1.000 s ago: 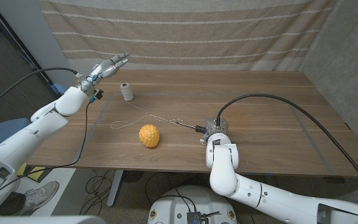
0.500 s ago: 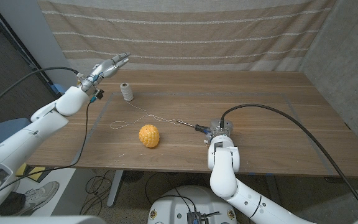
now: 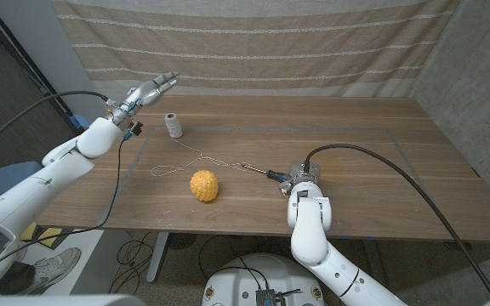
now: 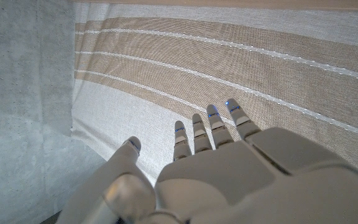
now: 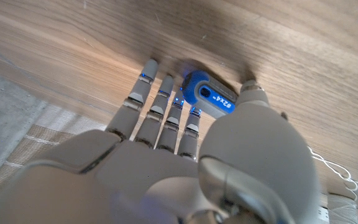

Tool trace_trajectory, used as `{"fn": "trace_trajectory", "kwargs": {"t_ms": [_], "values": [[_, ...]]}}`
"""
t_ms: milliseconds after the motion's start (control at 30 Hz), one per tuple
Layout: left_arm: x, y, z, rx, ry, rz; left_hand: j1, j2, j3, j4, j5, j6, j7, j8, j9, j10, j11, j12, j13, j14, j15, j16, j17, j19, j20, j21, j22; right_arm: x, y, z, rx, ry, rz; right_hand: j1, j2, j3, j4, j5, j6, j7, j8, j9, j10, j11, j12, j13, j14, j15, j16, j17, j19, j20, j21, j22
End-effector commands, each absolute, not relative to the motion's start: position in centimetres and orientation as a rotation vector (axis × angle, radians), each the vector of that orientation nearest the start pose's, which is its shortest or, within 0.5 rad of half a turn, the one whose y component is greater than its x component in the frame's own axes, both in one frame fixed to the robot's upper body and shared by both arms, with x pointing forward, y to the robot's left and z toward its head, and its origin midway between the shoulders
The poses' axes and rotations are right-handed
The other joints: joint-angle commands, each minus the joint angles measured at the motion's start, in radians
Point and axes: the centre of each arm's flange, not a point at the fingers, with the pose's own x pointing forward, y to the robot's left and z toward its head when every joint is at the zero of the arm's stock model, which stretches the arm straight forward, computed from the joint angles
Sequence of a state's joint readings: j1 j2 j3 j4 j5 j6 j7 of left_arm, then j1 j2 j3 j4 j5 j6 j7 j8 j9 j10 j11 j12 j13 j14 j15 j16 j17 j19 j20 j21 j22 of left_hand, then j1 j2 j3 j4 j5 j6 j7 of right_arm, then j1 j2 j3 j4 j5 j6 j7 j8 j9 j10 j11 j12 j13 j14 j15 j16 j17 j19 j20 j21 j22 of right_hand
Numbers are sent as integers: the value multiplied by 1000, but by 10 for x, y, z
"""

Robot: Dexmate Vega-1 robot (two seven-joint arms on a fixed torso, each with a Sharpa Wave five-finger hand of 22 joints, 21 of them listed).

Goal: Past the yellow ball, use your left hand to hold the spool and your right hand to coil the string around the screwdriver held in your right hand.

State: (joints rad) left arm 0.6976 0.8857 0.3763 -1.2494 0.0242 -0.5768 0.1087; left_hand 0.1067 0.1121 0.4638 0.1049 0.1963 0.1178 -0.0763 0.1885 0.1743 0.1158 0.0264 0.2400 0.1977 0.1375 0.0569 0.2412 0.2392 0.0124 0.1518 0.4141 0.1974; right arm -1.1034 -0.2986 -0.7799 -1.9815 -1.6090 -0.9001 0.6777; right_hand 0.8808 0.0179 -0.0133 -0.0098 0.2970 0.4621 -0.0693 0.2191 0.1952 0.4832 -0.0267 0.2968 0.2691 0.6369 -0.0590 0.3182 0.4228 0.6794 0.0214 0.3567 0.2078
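My right hand (image 3: 300, 180) is open around the screwdriver (image 3: 262, 172) mid-frame, not yet gripping it; my left hand (image 3: 147, 92), fingers spread and empty, hovers upper left near the spool (image 3: 173, 125).

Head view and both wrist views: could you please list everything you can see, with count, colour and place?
Spool: one, whitish, standing at the table's far left, near the left hand.
String: one, pale, running loose from the spool across the table toward the screwdriver's tip.
Yellow ball: one, yellow, on the table nearer than the string.
Screwdriver: one, blue handle, metal shaft pointing toward the string, on the table between the right hand's fingers and thumb.
Table: one, brown wood.
Curtain: one, beige with pale stripes, behind the table.
Left hand: one, grey-white, raised beyond the table's far left corner, fingers apart, holding nothing.
Right hand: one, grey-white, at the table's near middle, open around the screwdriver.
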Motion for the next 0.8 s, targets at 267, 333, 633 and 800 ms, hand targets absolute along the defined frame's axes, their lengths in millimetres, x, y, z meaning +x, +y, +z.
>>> {"fn": "trace_trajectory", "kwargs": {"t_ms": [267,333,633,800], "values": [[592,401,90,931,-917,26,-6,7,2,4,5,1,-2,-1,5,0,-1,-2,4,-3,6,-5,2,-3,11,-5,4,501,-68,-93,-1528,-267,-164,284,140,90,-140,21,299,-18,40,7,244,-45,114,51,221,-149,300,276,93,-84,195,137],[592,402,90,928,-918,24,-6,6,2,4,5,2,-2,0,5,0,0,-2,4,-3,7,-5,2,-3,11,-6,4,505,-71,-92,-1538,-216,-155,468,162,176,-177,-1,352,-20,35,12,269,-41,129,70,225,-177,313,323,93,-124,269,186],[592,401,91,940,-907,20,-10,2,0,7,6,5,-3,0,5,-2,1,-4,4,-3,8,-5,2,-3,11,-7,4,510,-91,-99,-1454,-276,-219,593,153,272,-126,-116,574,42,56,23,430,-6,184,101,392,-168,287,345,182,-231,530,260],[588,397,99,1061,-874,90,0,5,7,-1,6,-5,-5,-2,5,-1,-5,-5,4,-5,6,-8,-1,-4,10,-8,4,496,-100,-96,-1328,-514,-374,585,128,267,-129,-114,642,51,68,17,484,2,183,80,440,-165,262,316,190,-233,575,257]]}}
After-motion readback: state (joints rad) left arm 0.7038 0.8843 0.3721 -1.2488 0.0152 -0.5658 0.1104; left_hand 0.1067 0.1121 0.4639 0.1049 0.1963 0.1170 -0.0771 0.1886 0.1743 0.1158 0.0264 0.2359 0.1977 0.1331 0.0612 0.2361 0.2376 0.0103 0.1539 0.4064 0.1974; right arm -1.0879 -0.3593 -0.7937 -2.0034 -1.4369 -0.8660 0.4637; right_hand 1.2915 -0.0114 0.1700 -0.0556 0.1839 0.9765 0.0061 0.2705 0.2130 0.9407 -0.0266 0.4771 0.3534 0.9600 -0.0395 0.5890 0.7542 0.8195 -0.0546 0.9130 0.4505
